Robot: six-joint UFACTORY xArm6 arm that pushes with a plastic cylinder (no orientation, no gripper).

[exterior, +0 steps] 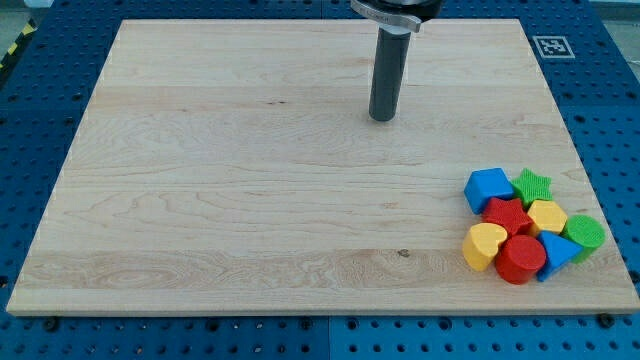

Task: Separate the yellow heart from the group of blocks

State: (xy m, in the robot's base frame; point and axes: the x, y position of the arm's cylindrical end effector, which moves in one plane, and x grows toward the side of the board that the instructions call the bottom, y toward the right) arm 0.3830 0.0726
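The yellow heart [484,245] lies at the left edge of a tight group of blocks near the board's lower right corner. It touches a red star [507,214] above it and a red cylinder [520,259] to its right. The group also holds a blue block [488,188], a green star [533,184], a yellow hexagon-like block [547,216], a blue triangular block [556,254] and a green cylinder [585,234]. My tip [383,118] rests on the board far above and left of the group, in the upper middle.
The wooden board [250,200] lies on a blue perforated table. A black-and-white marker tag [550,46] sits at the board's upper right corner. The group lies close to the board's right and bottom edges.
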